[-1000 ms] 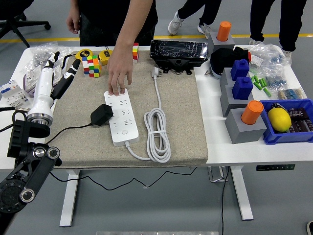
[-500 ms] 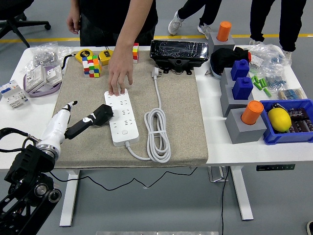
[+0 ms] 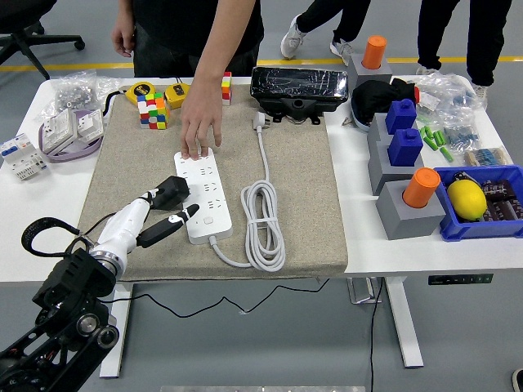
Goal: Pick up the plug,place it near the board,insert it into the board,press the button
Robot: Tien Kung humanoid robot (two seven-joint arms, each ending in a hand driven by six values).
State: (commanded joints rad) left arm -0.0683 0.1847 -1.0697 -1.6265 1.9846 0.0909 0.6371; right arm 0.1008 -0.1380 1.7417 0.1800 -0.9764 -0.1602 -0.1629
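With our left hand (image 3: 159,219) spread beside the black plug (image 3: 170,193), we should close squarely around its body.

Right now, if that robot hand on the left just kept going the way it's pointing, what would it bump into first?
Probably the black plug just ahead of the left hand, then the white power strip beside it. Height above the mat is hard to judge.
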